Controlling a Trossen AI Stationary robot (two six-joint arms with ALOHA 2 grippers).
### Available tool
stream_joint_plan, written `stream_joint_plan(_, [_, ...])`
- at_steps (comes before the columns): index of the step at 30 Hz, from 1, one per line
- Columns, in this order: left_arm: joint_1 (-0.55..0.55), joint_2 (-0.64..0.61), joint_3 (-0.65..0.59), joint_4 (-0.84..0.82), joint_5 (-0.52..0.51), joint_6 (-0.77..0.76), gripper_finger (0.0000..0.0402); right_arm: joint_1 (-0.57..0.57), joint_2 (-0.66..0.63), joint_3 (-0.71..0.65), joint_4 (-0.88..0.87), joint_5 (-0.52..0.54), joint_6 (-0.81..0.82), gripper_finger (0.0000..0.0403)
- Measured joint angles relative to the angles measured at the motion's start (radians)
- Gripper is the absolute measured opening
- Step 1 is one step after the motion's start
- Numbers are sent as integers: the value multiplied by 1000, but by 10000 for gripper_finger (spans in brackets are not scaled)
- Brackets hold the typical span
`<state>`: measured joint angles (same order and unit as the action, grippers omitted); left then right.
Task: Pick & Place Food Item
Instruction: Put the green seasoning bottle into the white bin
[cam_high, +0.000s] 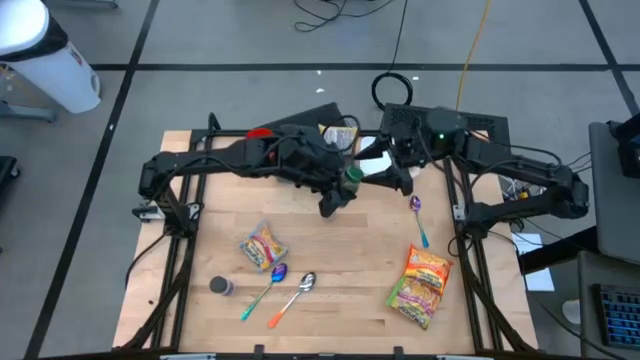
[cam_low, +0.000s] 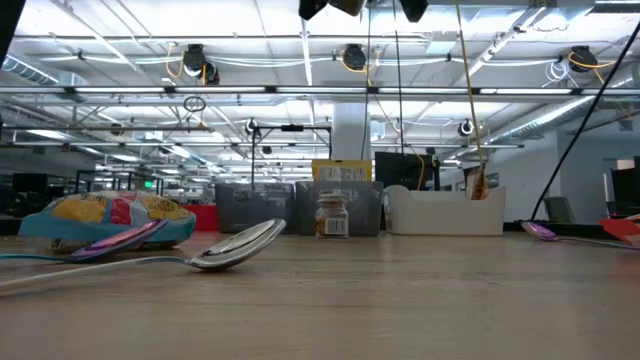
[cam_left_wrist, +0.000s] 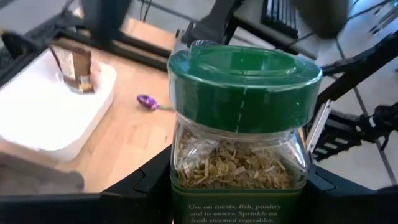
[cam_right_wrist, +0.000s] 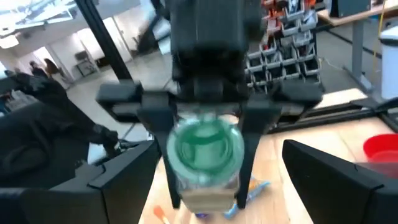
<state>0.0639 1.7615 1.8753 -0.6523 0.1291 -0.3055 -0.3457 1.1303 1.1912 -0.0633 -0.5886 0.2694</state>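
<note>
The left gripper (cam_high: 347, 181) grips a green-lidded herb jar (cam_left_wrist: 239, 118) above the table (cam_high: 330, 245) near 12 o'clock. The right gripper (cam_high: 400, 172), jaws wide apart, faces it from 3 o'clock.

The spice jar (cam_left_wrist: 239, 124) is cut off at the bottom edge of the left wrist view, so its label is only partly readable. In the right wrist view the jar (cam_right_wrist: 204, 155) is blurred. In the low view both arms are almost fully cut off at the top edge. The small dark object (cam_high: 220, 287) on the near left of the table is too small to identify.
</note>
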Motion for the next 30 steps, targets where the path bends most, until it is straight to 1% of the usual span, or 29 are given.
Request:
stream_joint_plan(6, [-1, 1, 0, -12, 10, -20, 207, -8, 14, 1, -7, -75, 41, 338])
stream_joint_plan(9, [0, 1, 0, -15, 12, -27, 207, 3, 26, -1, -29, -75, 40, 338])
stream_joint_plan(14, [3, 1, 0, -24, 28, -39, 207, 14, 57, 0, -17, -70, 30, 338])
stream_joint_plan(19, [4, 1, 0, -67, 28, -44, 206, 13, 78, 0, -6, -69, 30, 338])
stream_joint_plan(26, [16, 1, 0, -97, 31, -57, 207, 13, 80, -1, 6, -69, 22, 338])
stream_joint_plan(30, [28, 4, 0, -97, 56, -64, 207, 13, 104, -1, -3, -69, 25, 338])
